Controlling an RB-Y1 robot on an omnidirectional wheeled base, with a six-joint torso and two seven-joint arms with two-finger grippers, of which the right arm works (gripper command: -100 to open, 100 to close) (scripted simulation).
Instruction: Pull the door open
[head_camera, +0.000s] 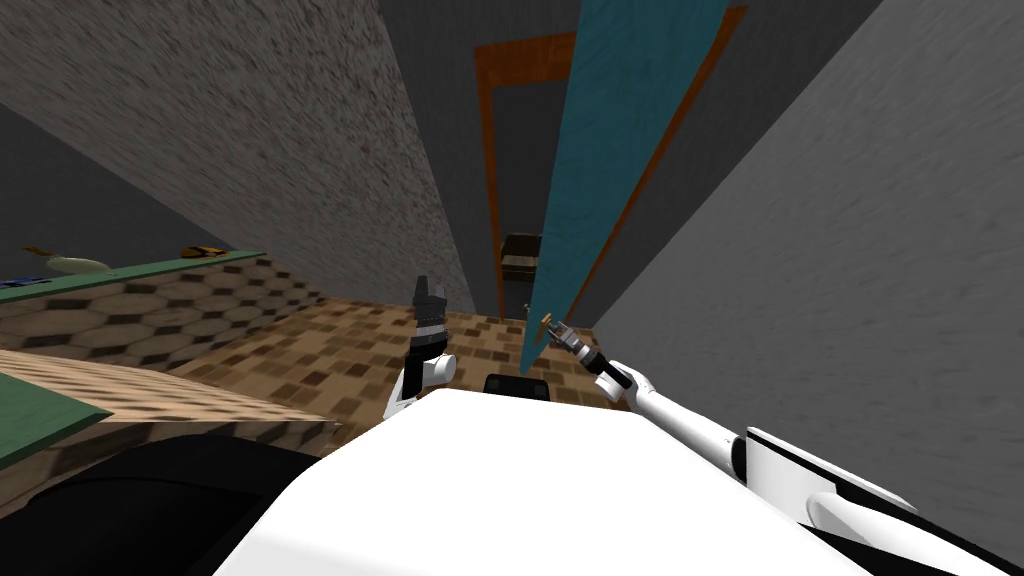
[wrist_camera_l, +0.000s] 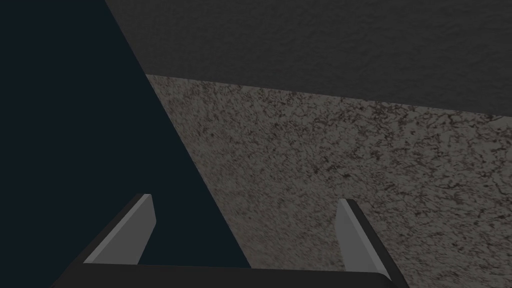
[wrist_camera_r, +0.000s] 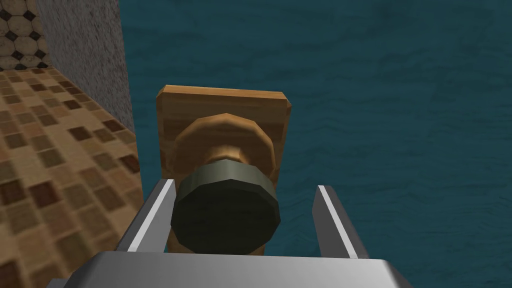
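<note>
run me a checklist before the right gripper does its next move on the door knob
1. Knob between the right gripper's fingers: ok.
2. Knob centred in the gap: not ok. It sits against one finger, with space left to the other.
3. Fingers shut on the knob: not ok, they are open.
4. Door free of its frame: ok, it stands ajar.
5. Left gripper apart from the door: ok. It is open and held up to the door's left.
</note>
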